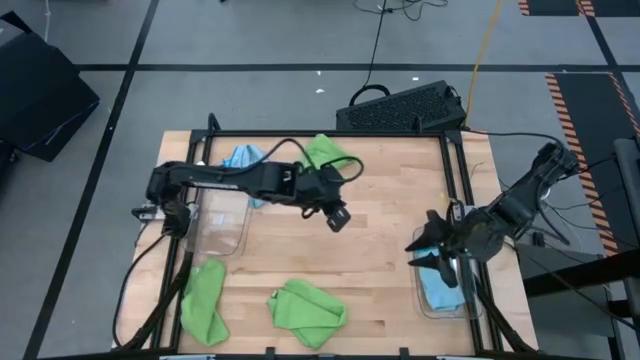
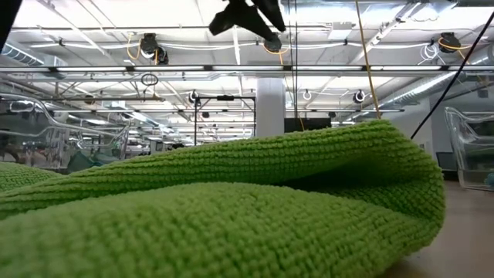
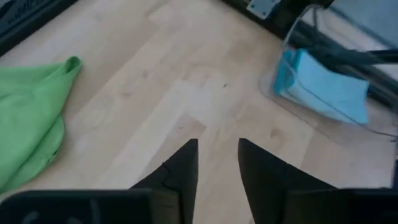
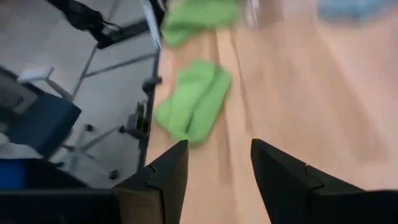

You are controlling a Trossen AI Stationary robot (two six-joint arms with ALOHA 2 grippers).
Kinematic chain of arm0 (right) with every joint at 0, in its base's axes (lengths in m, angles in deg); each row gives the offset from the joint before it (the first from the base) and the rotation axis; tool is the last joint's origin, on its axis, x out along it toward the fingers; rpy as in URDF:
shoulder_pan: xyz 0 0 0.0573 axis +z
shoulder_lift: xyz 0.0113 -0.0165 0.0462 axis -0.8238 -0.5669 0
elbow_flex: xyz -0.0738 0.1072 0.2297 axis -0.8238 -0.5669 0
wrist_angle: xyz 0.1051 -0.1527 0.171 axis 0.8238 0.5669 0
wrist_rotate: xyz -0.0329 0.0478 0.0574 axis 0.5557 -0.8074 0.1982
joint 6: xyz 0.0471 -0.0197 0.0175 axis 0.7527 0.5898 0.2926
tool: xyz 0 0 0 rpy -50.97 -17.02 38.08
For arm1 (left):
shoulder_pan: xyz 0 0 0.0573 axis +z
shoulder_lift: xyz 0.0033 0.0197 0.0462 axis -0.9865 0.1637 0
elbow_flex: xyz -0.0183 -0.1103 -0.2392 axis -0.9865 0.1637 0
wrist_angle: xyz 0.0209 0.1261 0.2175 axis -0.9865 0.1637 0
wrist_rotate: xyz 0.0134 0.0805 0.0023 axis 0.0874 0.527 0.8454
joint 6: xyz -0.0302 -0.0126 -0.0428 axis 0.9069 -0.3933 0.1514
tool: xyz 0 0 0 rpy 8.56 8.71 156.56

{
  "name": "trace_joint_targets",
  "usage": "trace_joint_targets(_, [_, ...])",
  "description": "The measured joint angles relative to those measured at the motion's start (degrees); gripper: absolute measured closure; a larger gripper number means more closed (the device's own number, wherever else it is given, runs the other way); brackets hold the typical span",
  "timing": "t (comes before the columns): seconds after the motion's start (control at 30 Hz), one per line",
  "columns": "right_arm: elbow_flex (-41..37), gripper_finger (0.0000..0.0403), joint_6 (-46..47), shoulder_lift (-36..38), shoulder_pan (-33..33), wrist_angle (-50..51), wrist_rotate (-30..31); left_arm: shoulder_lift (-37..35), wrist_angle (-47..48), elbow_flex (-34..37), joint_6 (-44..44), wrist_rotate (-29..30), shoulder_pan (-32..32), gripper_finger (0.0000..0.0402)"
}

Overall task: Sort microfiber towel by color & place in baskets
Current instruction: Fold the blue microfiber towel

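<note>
Three lime green towels lie flat on the table: one at the far edge (image 1: 328, 150), one near left (image 1: 204, 302), one near middle (image 1: 306, 310). A light blue towel (image 1: 244, 160) lies at the far left. Another blue towel (image 1: 438, 290) lies in the right clear basket (image 1: 462, 310). The left clear basket (image 1: 222, 222) holds nothing that I can see. My left gripper (image 1: 340, 218) (image 3: 217, 142) hangs open over the bare middle of the table. My right gripper (image 1: 420, 252) (image 4: 219, 144) is open in the air, just left of the right basket.
A black crate (image 1: 400, 108) sits beyond the table's far edge, with cables around it. In the low view the near-middle green towel (image 2: 231, 201) fills the foreground. Bare wood lies between the two baskets.
</note>
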Motion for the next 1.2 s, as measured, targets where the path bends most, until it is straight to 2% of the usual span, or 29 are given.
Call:
trace_joint_targets(0.13, [0.00,0.0236,-17.14,1.02,-0.02,-9.09,1.42,3.42,3.34,-1.77,-0.35,-0.46,0.22,0.0299])
trace_joint_targets(0.27, [0.00,0.0236,-27.12,1.05,-0.02,-15.51,0.34,5.31,10.19,0.05,1.22,-6.46,0.63,0.0300])
trace_joint_targets(0.43, [0.00,0.0236,-28.05,1.02,0.18,-16.87,-4.69,6.41,21.72,3.54,3.13,-6.49,1.32,0.0300])
trace_joint_targets(0.6, [-0.54,0.0221,-27.77,-0.02,0.95,-16.88,-4.58,6.41,22.71,10.51,1.80,-12.26,6.09,0.0300])
trace_joint_targets(0.77, [-2.93,0.0186,-32.47,-2.32,0.62,-20.93,-4.23,6.35,19.85,17.67,-1.93,-12.06,12.44,0.0300])
trace_joint_targets(0.83, [-3.17,0.0174,-33.70,-3.21,0.48,-22.43,-2.51,6.35,19.61,19.85,-3.28,-12.17,15.33,0.0300])
trace_joint_targets(0.93, [-3.19,0.0165,-34.46,-3.75,0.44,-24.71,3.29,6.35,19.62,22.54,-6.69,-13.53,19.32,0.0300])
trace_joint_targets(1.1, [-3.19,0.0167,-40.11,-2.58,-1.90,-28.12,11.73,6.35,19.56,25.02,-11.94,-11.75,24.09,0.0300])
trace_joint_targets(1.2, [-3.19,0.0173,-41.08,-2.56,-5.46,-30.08,13.58,6.35,19.46,25.40,-15.99,-11.40,26.36,0.0300])
